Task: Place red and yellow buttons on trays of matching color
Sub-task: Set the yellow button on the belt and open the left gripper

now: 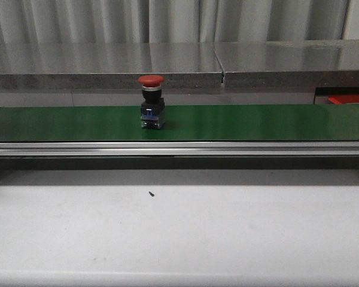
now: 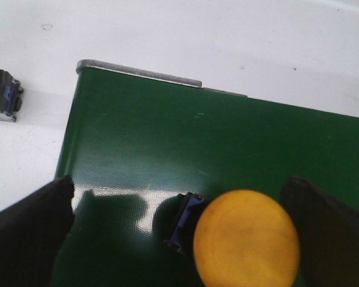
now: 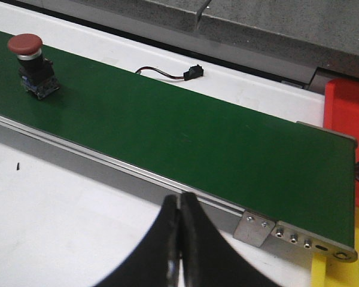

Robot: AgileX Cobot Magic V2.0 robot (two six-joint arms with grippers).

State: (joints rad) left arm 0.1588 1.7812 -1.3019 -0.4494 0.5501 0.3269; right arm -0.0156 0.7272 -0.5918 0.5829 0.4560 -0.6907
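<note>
My left gripper (image 2: 179, 239), spread wide, straddles the yellow button (image 2: 246, 239), off toward three o'clock; my right gripper (image 3: 179, 239) is clenched, empty.

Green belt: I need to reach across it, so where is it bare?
The green belt is bare from the red button rightward to its end by the red tray. Crowded at the far end: a yellow button sits between the open left gripper's fingers.
</note>
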